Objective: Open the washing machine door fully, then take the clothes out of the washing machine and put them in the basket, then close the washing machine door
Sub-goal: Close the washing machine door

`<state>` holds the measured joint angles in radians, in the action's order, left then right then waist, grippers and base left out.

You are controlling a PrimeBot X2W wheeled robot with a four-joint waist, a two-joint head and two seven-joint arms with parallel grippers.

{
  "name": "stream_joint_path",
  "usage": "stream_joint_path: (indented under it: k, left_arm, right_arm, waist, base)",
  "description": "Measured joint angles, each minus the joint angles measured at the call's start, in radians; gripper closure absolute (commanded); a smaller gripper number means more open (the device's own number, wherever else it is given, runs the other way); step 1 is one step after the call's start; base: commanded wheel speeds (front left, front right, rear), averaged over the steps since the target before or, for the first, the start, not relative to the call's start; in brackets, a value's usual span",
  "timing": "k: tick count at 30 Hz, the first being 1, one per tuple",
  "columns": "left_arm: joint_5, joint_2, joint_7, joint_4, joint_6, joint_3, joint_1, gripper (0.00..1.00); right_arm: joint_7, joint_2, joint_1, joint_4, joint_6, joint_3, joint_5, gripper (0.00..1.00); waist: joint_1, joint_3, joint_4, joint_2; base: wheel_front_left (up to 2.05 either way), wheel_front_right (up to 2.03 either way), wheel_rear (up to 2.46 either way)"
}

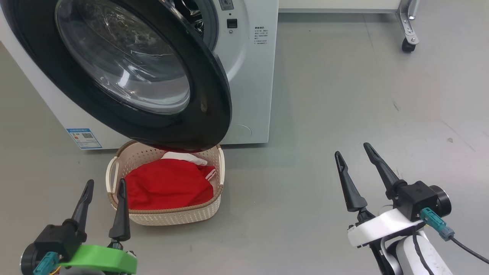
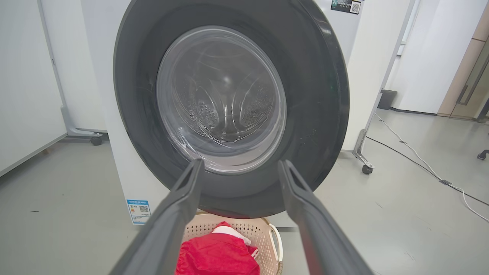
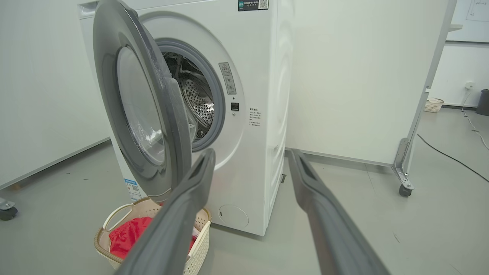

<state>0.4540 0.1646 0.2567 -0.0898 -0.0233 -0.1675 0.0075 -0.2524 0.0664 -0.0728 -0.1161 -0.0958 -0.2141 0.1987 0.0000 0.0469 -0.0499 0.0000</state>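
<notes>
1. Jaws on both arms stand spread wide and hold nothing. The left jaws hang low over the floor (image 1: pixel 313 95), and the right jaws do the same, well apart at 3 o'clock from them.
2. The basket (image 1: pixel 168 219) sits on the floor just beside the left jaws, at 3 o'clock from them. The clothes (image 1: pixel 168 183) lie bunched inside it, so unloading appears complete.
3. The washing machine door (image 1: pixel 214 95) hangs ajar over the basket's far end. It lies at 12 o'clock from the left jaws and at 10 o'clock from the right jaws. Its glossy outer face looks toward the left arm (image 1: pixel 99 259). Its width runs from the hinge side at the far left to the free edge at the near right.
4. The washing machine (image 1: pixel 248 76) stands behind the door. The part of the drum (image 3: pixel 195 99) that can be seen shows no fabric.
5. Closing the door is probably the remaining step. The left arm is nearer and faces the door squarely. The right arm (image 1: pixel 386 225) stands off past the free edge.
6. A push on the black ring near the free edge, directed toward 12 o'clock, looks suitable.
7. Whether the red fabric touches the door's lower rim cannot be told.
</notes>
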Motion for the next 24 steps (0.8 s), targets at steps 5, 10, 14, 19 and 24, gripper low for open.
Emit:
stream_joint_path:
  k: [5, 10, 14, 19, 24]
  left_arm:
    - [-0.008, -0.013, 0.0, 0.001, 0.008, 0.004, 0.001, 0.0]
    - [-0.016, -0.026, 0.0, 0.003, 0.02, 0.003, 0.001, 0.0]
    - [-0.025, -0.031, 0.0, 0.012, 0.029, 0.003, 0.0, 0.0]
    - [-0.042, -0.041, 0.0, 0.025, 0.038, 0.001, -0.007, 0.0]
    - [-0.046, -0.051, 0.0, 0.03, 0.051, -0.006, -0.039, 0.0]
  right_arm:
    - [0.0, 0.001, 0.001, 0.002, -0.004, 0.0, -0.002, 0.49]
    - [0.0, 0.015, 0.0, 0.014, -0.009, -0.011, -0.016, 1.0]
    - [0.0, 0.033, -0.006, 0.019, -0.012, -0.041, -0.03, 1.0]
    - [0.0, 0.057, -0.078, 0.033, -0.021, -0.119, -0.074, 1.0]
    - [0.017, 0.08, -0.174, 0.041, -0.026, -0.193, -0.096, 1.0]
  waist:
    - [0.0, 0.005, 0.002, 0.0]
    - [0.0, 0.024, 0.013, 0.0]
    - [0.0, 0.044, 0.023, 0.0]
    - [0.0, 0.08, 0.04, 0.0]
    - [0.0, 0.122, 0.064, 0.0]
  base:
    - [0.0, 0.0, 0.0]
    - [0.0, 0.0, 0.0]
    - [0.0, 0.0, 0.0]
    - [0.0, 0.0, 0.0]
    - [0.0, 0.0, 0.0]
